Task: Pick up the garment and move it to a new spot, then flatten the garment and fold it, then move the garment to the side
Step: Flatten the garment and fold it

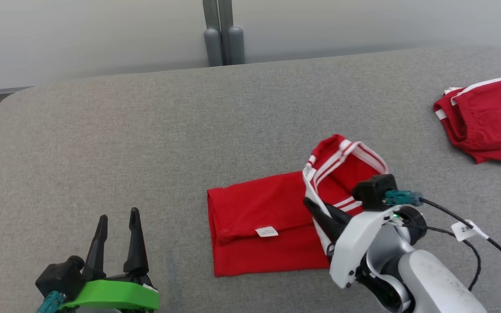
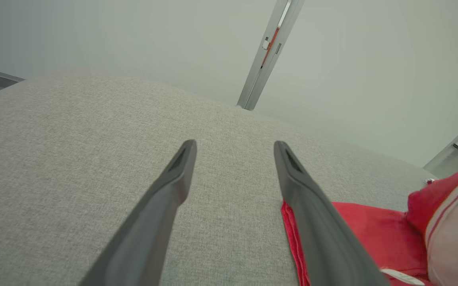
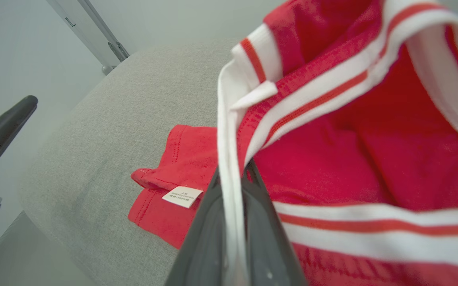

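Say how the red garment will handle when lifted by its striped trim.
Probably floppy: the garment lies in soft folds, and its striped trim bends where the right end effector pinches it. Thin cloth, so likely light; the fold may open.

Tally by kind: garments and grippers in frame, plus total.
Red garments: 2 (held garment, second garment at far right)
Grippers: 2 (left gripper open, right gripper shut on the held garment's striped trim)
Total: 4
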Robot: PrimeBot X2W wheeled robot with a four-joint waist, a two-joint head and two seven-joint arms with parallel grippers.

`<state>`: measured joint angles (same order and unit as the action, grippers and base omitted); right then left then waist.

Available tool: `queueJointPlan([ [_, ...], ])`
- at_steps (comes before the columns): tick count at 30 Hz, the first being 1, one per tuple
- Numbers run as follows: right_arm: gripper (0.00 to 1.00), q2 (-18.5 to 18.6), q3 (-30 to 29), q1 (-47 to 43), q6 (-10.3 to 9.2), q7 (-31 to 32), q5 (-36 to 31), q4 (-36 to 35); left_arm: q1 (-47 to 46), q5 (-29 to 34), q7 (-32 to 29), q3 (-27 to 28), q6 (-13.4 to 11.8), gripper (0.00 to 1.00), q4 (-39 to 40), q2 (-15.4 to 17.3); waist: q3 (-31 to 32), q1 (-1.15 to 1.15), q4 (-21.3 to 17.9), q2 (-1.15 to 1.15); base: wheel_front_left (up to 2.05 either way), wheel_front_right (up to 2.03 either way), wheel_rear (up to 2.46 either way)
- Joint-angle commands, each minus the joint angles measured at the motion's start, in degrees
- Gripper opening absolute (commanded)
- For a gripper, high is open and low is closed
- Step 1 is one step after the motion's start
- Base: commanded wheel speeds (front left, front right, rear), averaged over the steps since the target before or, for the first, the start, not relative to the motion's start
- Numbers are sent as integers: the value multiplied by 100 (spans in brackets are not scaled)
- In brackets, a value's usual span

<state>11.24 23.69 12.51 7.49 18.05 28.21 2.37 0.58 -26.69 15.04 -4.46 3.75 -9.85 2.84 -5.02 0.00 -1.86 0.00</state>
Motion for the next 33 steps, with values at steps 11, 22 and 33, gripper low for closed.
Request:
queueJointPlan([
  [11, 0, -591, 778, 667, 1, -210, 240, 1310, -95, -109, 16, -189, -4, 100, -46, 14, -3, 0, 548, 0, 0, 0, 0],
  [22, 100, -800, 1233, 1104, 1, -641, 415, 2244, -127, -158, 16, -239, -70, 100, -16, 14, -78, 0, 711, 0, 0, 0, 0],
  [33, 100, -829, 1407, 975, 1, -1171, 663, 1499, -98, -103, 16, -246, -64, 100, -5, 14, -30, 0, 466, 0, 0, 0, 0],
])
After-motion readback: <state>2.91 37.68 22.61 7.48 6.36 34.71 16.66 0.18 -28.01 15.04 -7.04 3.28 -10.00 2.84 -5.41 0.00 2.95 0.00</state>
